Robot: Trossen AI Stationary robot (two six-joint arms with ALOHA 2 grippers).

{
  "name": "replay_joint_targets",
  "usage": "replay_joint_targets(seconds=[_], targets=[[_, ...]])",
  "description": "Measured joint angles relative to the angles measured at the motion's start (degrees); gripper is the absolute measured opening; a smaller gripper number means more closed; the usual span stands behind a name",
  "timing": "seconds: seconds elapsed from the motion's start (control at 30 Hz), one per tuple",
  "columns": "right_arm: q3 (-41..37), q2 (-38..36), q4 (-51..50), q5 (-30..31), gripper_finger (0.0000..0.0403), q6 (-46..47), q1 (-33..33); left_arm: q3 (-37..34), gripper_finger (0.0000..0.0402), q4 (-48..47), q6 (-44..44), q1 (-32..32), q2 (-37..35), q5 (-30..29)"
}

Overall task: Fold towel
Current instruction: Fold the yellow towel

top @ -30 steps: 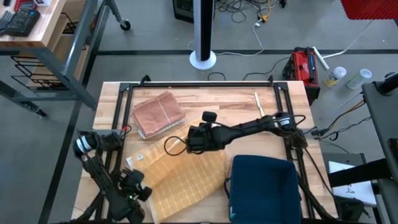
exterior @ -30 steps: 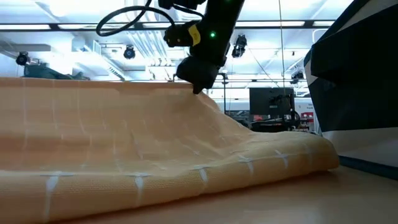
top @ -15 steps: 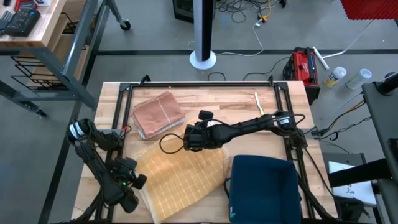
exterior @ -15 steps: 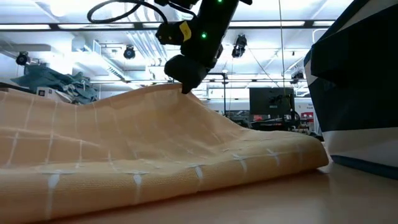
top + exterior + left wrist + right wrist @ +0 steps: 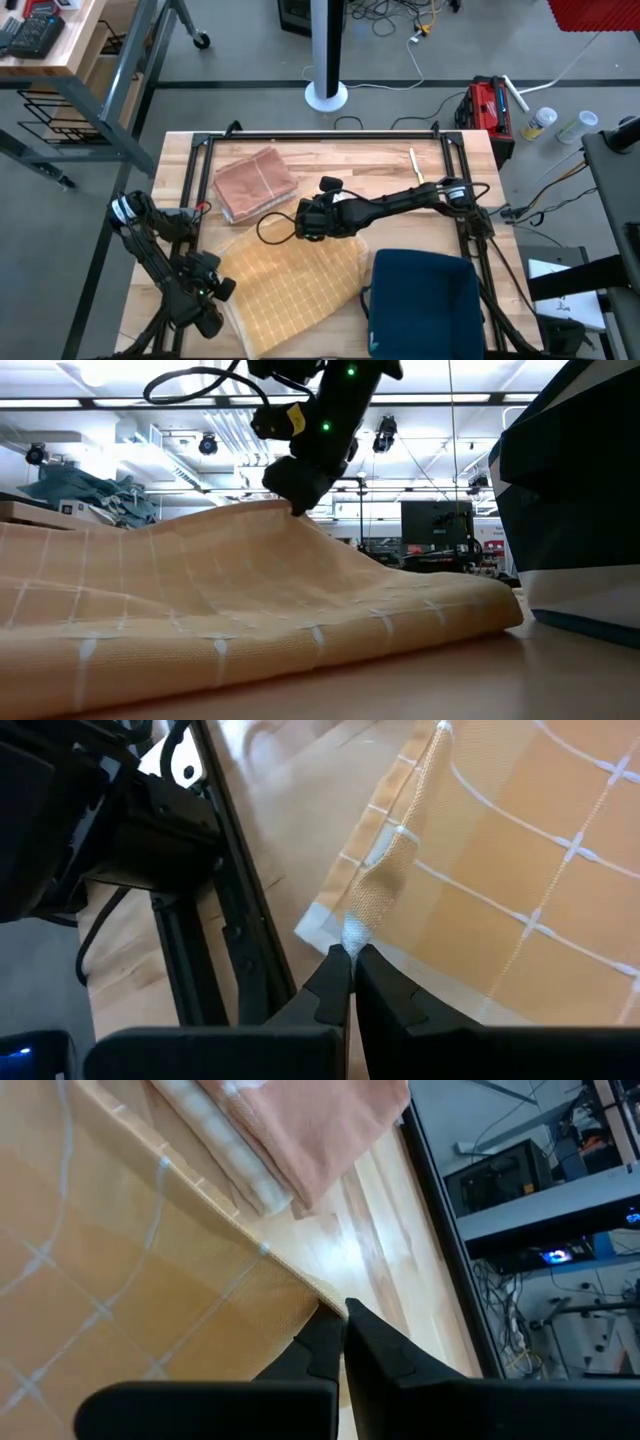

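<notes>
A: Tan, white-gridded cloth: the towel lies on the near half of the wooden table, between the folded pink cloth at the far left and the dark blue bin at the near right.

B: State of the 2 tools?

A: Both are pinched tight on fabric. The left gripper holds a corner at the towel's near-left edge; the right gripper holds the far corner, raised off the table.

B: Which relation governs the coming move?

A: The towel's long axis runs from near left to far right. Its free near-right side lies well apart from both grippers, but the 2 held corners will probably be let go near where they are.
</notes>
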Motion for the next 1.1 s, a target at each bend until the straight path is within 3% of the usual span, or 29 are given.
replay_joint_targets(seconds=[0.2, 0.4, 0.83, 1.1], targets=[[-0.7, 0.0, 2.9, 0.0, 0.0, -0.6, -0.7, -2.1, 0.0, -0.5, -0.2, 0.1, 0.0, 0.8], [-0.8, 0.8, 5.5, -0.3, 0.0, -1.3, -1.4, -3.9, 0.0, -0.7, -0.9, 0.1, 0.0, 8.0], [-0.9, 6.4, 11.5, 0.9, 0.0, -4.7, -2.9, -6.4, 0.0, -0.3, -0.6, 0.1, 0.1, 7.9], [-0.9, 6.8, 13.7, 0.2, 0.0016, -6.9, -3.5, -13.1, 0.0, 8.4, -0.9, 0.1, 0.1, 8.1]])
